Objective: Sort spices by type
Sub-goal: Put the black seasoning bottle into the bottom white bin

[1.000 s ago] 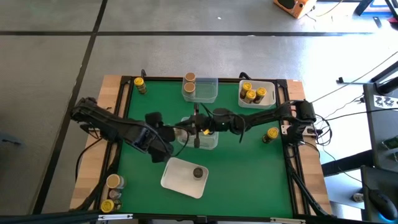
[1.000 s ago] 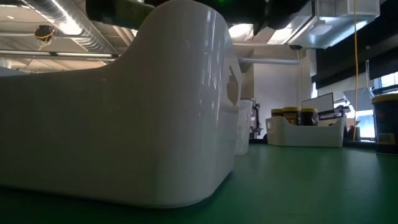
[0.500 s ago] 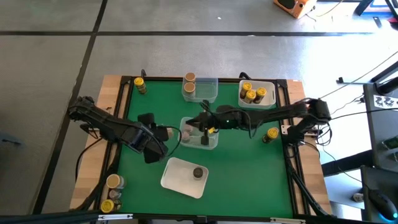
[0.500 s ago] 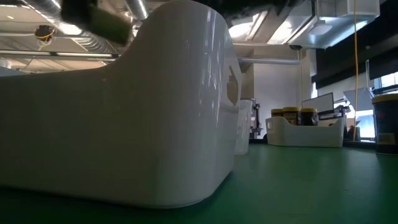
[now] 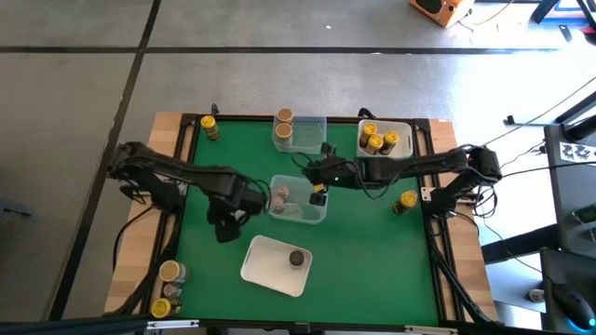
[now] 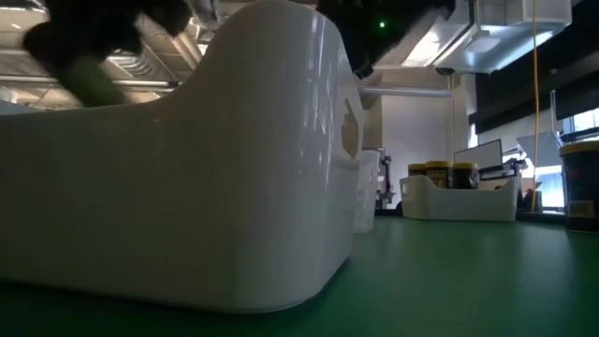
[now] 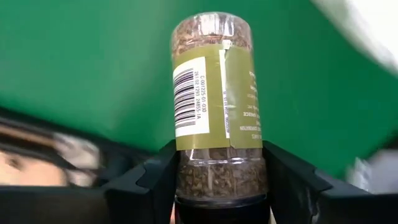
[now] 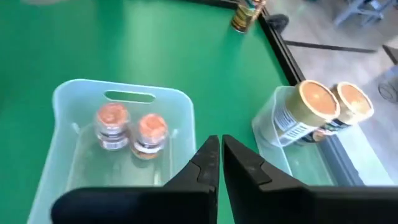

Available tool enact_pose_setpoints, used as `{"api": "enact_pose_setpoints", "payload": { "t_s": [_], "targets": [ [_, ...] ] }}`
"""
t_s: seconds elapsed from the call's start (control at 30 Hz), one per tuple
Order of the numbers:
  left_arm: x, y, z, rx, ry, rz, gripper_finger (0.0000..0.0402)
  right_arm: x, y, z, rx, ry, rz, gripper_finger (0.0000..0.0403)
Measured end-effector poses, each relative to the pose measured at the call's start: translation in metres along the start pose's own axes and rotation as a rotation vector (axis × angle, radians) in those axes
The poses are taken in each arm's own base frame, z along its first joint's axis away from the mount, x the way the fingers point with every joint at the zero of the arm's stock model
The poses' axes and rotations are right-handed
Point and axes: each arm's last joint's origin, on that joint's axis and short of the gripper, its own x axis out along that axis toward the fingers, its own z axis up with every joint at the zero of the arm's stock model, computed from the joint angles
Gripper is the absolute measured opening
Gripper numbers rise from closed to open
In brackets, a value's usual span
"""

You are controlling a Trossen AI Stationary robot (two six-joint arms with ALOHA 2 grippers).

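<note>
The left gripper [image 7: 221,186] grips a herb spice jar [image 7: 217,106] just left of the central clear tray [image 5: 300,212], and a loose hold could drop it onto the green mat. The right gripper [image 8: 221,163], fingers together and empty, hangs nearby, risking contact. The jar's green label carries a barcode; its text is unreadable.

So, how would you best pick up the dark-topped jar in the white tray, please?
Probably from straight above, pinching its round sides under the cap: the dark-topped jar seems upright and alone in the white tray, whose walls hinder a side approach. The left gripper holds a spice jar.
</note>
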Motion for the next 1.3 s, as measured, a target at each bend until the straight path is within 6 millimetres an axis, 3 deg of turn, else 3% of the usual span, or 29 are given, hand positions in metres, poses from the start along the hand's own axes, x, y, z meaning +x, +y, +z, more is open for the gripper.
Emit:
{"api": "enact_pose_setpoints", "payload": {
  "t_s": [0.23, 0.37, 0.53, 0.8, 0.97, 1.3],
  "targets": [
    [0.051, 0.021, -0.001, -0.187, 0.372, -0.21, 0.0191, 0.002, -0.007, -0.001, 0.043, 0.01, -0.016, 0.0021],
    [0.076, 0.033, 0.0, -0.253, 0.44, -0.249, 0.0198, 0.002, -0.007, -0.001, 0.043, 0.01, -0.016, 0.0021],
    [0.094, 0.044, -0.001, -0.297, 0.488, -0.302, 0.0201, 0.002, -0.007, -0.001, 0.043, 0.009, -0.016, 0.0021],
    [0.118, 0.057, 0.005, -0.319, 0.442, -0.376, 0.0202, 0.002, -0.007, 0.0, 0.046, -0.001, -0.017, 0.0021],
    [0.122, 0.063, 0.006, -0.342, 0.441, -0.388, 0.0204, 0.002, -0.007, 0.001, 0.05, -0.015, -0.018, 0.0021],
    [0.121, 0.072, 0.014, -0.385, 0.395, -0.414, 0.0266, 0.002, -0.007, 0.002, 0.052, -0.019, -0.019, 0.0021]
  ]
}}
